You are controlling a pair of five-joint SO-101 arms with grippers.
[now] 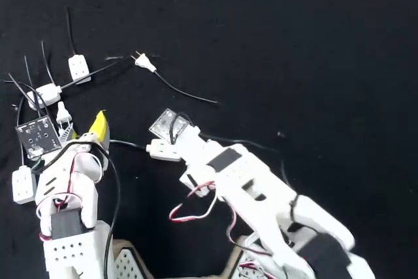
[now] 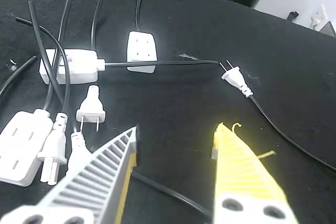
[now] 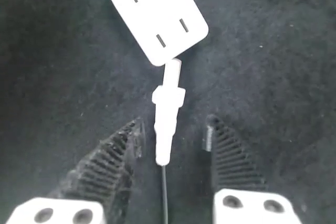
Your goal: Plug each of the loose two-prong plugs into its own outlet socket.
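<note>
Black cloth counter (image 1: 313, 57) carries several white plugs and outlets. Right pincer (image 3: 173, 121) is open, low over the counter near its middle, with its ribbed fingers (image 3: 118, 153) on either side of a slim white two-prong plug (image 3: 168, 111) and a gap on both sides. The plug's nose meets the edge of a flat white outlet block with four slots (image 3: 155, 11); the prongs are hidden, so I can't tell how deep it sits. A thin black cord (image 3: 165, 192) runs back from the plug between the fingers.

Left pincer (image 2: 176, 129) is open too and holds nothing, with one grey ribbed finger (image 2: 102, 174) and one yellow finger (image 2: 244, 174), hovering at the counter's left side. Ahead of it:
- A loose white plug on a black lead (image 2: 234, 75) lies well apart from the outlets, prongs free.
- A white double outlet (image 2: 142, 51) has bare slots.
- A white outlet box (image 2: 71, 65) has a black cable entering its side.
- A small white stubby plug (image 2: 90, 111) lies loose, prongs toward the pincer.
- A rounded white outlet (image 2: 16, 148) has a white corded plug (image 2: 50, 150) lying against it; can't tell if it is inserted.
</note>
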